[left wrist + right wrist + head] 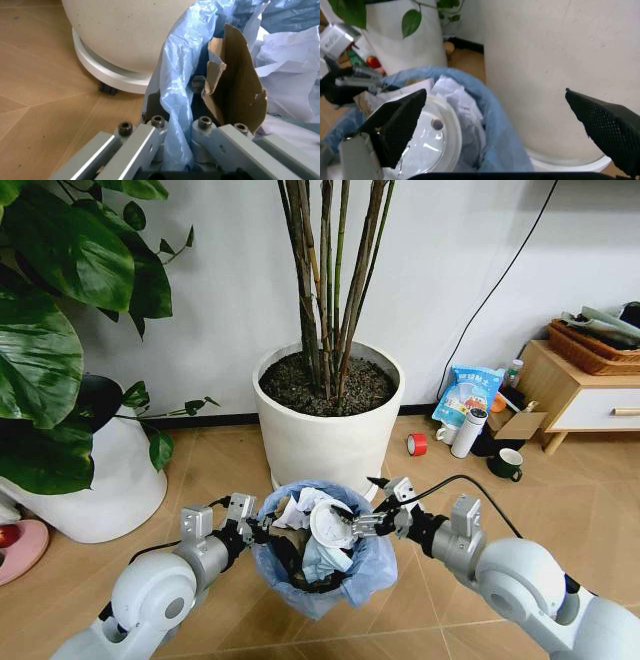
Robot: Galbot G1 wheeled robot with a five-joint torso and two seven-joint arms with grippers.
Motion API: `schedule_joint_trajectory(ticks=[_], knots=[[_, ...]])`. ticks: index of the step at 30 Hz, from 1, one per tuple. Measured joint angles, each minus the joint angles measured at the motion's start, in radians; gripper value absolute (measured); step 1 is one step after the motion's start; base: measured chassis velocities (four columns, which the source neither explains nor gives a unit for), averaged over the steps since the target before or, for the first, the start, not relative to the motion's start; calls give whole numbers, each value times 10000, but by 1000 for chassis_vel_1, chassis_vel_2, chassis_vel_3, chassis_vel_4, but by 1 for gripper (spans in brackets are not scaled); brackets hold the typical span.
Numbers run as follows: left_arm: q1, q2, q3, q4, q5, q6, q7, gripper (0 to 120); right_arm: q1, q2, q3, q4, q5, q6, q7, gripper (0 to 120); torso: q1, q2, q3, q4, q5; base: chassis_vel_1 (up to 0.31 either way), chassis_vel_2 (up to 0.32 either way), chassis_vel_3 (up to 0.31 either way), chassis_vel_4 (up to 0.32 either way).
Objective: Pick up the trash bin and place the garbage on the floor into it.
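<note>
Because its two fingers pinch the blue-bagged rim between them, the left pincer point(252, 526) carries the trash bin point(322, 580) off the wooden floor point(230, 470), just in front of the big white plant pot point(328, 435); the left wrist view shows one finger outside the liner and one inside, beside a torn piece of brown cardboard point(239, 86). Holding it by the rim probably keeps the mouth facing up and within the other arm's reach. The right pincer point(362, 502) hangs over the opposite side of the mouth, its black pads spread wide and empty, so I judge it has just let something go. Directly under it lies a white plastic lid point(432, 138) on crumpled white paper point(300, 508), the garbage heaped nearly to the brim. A red tape roll point(417, 444) lies well apart near the wall.
</note>
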Motion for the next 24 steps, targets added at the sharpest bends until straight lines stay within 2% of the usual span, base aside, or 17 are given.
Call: schedule_joint_trajectory(ticks=[13,17,24], knots=[[52,-14,-289,31,-5,-7,-65,0,-703,466,1151,374,54,633,410,100,0,0,0,0,0,0,0,0,0],[184,14,-412,-35,-9,-14,-186,0,-1090,978,1360,424,-798,495,1251,100,0,0,0,0,0,0,0,0,0],[398,-31,-561,-167,3,-48,-267,0,-1812,1527,1572,453,-2097,519,1311,100,0,0,-1,0,0,0,0,0,0]])
